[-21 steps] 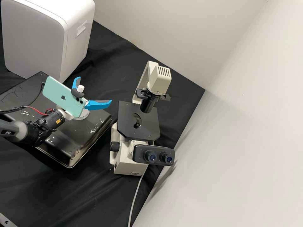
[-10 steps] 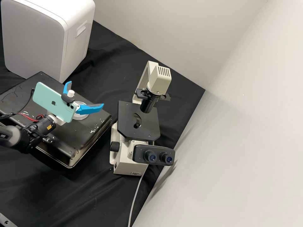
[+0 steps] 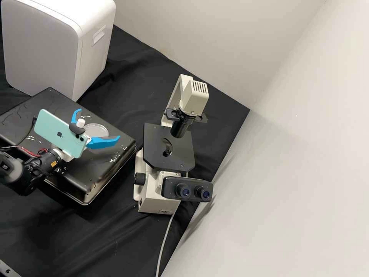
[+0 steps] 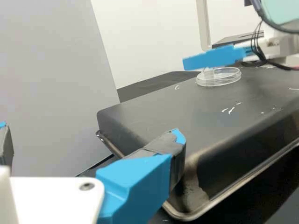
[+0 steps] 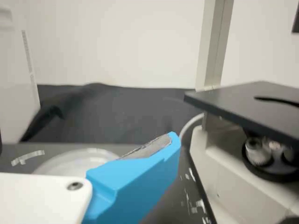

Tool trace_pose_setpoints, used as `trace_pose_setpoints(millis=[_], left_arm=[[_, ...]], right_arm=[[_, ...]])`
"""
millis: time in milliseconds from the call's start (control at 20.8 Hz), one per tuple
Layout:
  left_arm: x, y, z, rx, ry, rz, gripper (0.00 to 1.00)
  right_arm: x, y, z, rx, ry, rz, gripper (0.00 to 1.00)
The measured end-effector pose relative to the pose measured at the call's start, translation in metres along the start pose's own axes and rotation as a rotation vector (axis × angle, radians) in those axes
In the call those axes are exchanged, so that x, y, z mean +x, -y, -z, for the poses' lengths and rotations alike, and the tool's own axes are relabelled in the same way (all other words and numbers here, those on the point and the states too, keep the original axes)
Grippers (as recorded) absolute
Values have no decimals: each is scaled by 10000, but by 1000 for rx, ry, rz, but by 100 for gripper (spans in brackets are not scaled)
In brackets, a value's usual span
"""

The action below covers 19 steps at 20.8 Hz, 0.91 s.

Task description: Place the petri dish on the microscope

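Observation:
A clear petri dish (image 3: pixel 94 130) lies on the black tray (image 3: pixel 96 169) left of the microscope (image 3: pixel 157 184). My right gripper (image 3: pixel 96 127) hangs open just over the dish, one blue finger on each side of it, without touching it. In the right wrist view, the dish (image 5: pixel 70 161) sits beside one of the fingers (image 5: pixel 140 172), with the microscope's black stage (image 5: pixel 252 107) beyond. My left gripper (image 4: pixel 88 133) is open and holds nothing at the tray's near corner; farther off there is the dish (image 4: pixel 218 76) under the right arm's finger (image 4: pixel 215 56).
A large white box (image 3: pixel 54 42) stands behind the tray. The microscope's lamp head (image 3: pixel 194 96) overhangs the stage (image 3: pixel 169 148), and its cable (image 3: pixel 165 238) runs forward. A pale wall closes off the right side.
The right gripper has drawn back to the left and come down towards the tray. The dish now shows between its open fingers. The dish and microscope have not moved.

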Motion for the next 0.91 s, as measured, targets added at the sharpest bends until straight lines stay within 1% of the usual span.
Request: trace_pose_setpoints(millis=[96,192,289,529,625,722,914], left_arm=[[1,3,0,1,0,2,100],[1,3,0,1,0,2,100],[1,3,0,1,0,2,100],[4,9,-1,3,-1,4,100],[3,9,-4,3,1,4,100],[3,9,-4,3,1,4,100],[3,9,-4,3,1,4,100]], right_arm=[[-38,43,-49,-11,21,20,100],[-63,84,-93,-13,40,39,100],[-76,109,-121,-14,48,47,100],[-69,162,-165,-22,50,42,100],[-58,175,-186,-29,55,40,100],[-26,174,-188,-28,56,34,100],[38,214,-215,-30,62,43,100]])
